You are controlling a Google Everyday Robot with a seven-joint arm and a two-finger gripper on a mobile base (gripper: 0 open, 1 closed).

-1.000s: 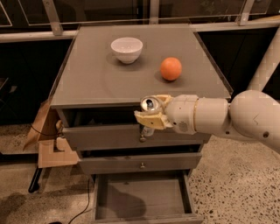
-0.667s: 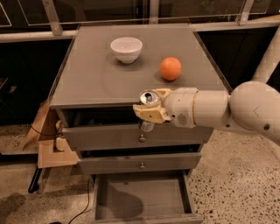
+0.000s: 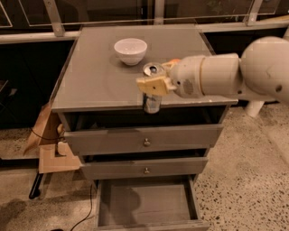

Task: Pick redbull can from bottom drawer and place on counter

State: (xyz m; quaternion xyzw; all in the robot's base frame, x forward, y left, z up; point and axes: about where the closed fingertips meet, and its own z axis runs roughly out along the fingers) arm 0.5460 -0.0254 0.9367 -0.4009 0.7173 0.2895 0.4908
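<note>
Redbull can (image 3: 151, 103) in gripper (image 3: 151, 85) over counter (image 3: 95, 81) front; bottom drawer (image 3: 146, 205) open

Lab-like room, speckled floor (image 3: 253, 149), glass railing (image 3: 90, 11), end effector (image 3: 151, 85) at counter (image 3: 95, 81) edge

Speckled terrazzo floor (image 3: 255, 151), dark glass railing (image 3: 104, 11) behind, cardboard box (image 3: 50, 155) left.
</note>
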